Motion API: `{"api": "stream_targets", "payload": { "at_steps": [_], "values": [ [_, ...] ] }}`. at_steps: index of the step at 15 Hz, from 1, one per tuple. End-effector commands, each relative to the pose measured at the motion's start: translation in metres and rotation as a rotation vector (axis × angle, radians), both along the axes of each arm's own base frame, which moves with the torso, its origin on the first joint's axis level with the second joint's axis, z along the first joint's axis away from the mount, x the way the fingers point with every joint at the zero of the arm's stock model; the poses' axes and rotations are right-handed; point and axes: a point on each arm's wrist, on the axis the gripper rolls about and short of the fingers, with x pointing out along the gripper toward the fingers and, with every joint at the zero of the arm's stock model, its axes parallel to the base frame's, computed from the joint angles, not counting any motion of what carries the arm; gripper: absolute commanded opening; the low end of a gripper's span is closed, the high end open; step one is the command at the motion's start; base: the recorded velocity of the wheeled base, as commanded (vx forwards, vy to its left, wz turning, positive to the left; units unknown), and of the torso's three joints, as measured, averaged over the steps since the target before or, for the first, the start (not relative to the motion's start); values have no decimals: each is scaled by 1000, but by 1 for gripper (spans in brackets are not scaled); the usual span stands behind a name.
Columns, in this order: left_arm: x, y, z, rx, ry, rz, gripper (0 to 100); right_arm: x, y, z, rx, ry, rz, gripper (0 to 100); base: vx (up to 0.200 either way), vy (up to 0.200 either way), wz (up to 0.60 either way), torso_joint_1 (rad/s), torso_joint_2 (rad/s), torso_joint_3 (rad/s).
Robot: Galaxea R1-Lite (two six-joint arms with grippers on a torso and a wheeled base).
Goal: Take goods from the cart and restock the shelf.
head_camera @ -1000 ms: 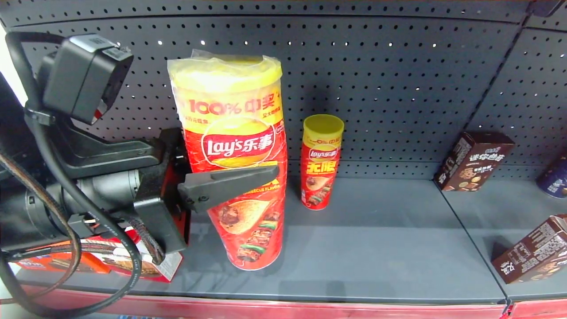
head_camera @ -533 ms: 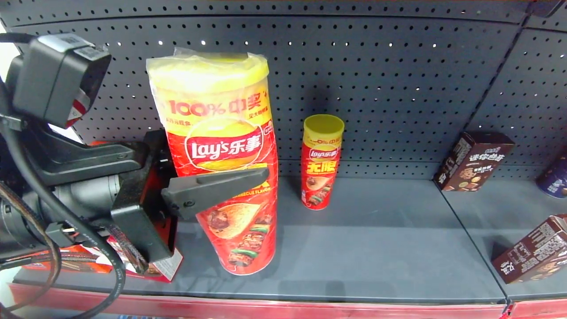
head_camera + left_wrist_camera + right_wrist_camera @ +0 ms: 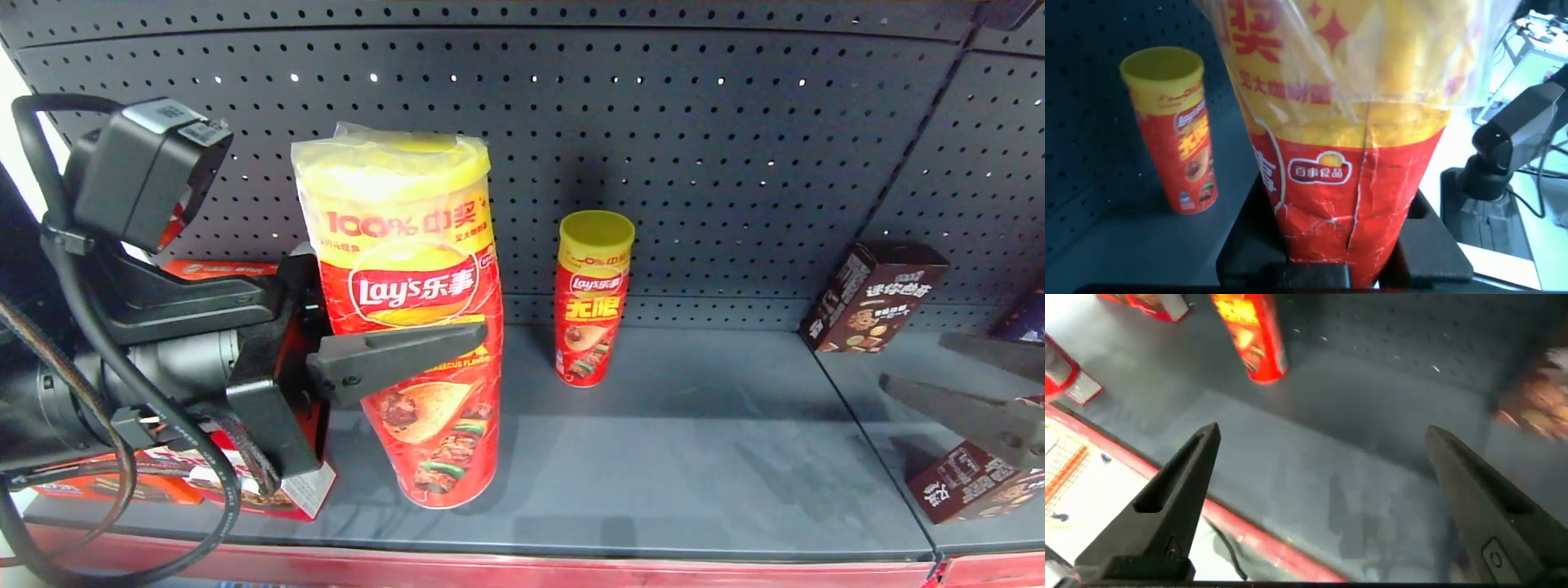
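Observation:
A tall red and yellow chip can (image 3: 404,327) wrapped in clear plastic stands slightly tilted at the front left of the grey shelf (image 3: 694,441). My left gripper (image 3: 441,327) is shut on the can's middle, with one black finger (image 3: 400,359) across its front. Its base sits at or just above the shelf; I cannot tell which. The left wrist view shows the same can (image 3: 1355,163) between the jaws. A small chip can (image 3: 593,298) (image 3: 1176,131) stands upright by the back wall. My right gripper (image 3: 914,362) (image 3: 1323,433) hangs open at the shelf's right front, holding nothing.
Brown boxes (image 3: 873,298) (image 3: 971,482) sit on the right shelf section, the nearer one just under the right gripper. Red boxes (image 3: 245,490) lie at the left under my left arm. A pegboard wall (image 3: 735,163) closes the back. Bare shelf lies between the cans and the right section.
My left gripper shifted left with the big can, then lowered it a little. The right gripper has come into the head view at the right edge.

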Motion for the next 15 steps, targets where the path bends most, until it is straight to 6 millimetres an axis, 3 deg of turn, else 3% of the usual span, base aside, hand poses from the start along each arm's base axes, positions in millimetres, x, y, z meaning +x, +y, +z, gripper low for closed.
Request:
{"api": "stream_targets", "payload": {
  "at_steps": [1,3,8,12,15],
  "values": [
    [4,-1,-3,6,12,3,0,52,23,-7,-29,61,20,100,0,0,0,0,0,0],
    [4,-1,-3,6,12,4,0,67,32,-1,-34,25,70,100,0,0,0,0,0,0],
    [5,-2,-3,7,16,-5,0,145,50,13,-120,-119,518,100,0,0,0,0,0,0],
    [3,0,-1,3,8,-2,0,177,62,11,-67,-156,773,100,0,0,0,0,0,0],
    [3,0,-1,3,8,-2,0,197,69,2,-93,-194,815,100,0,0,0,0,0,0]
  ]
}}
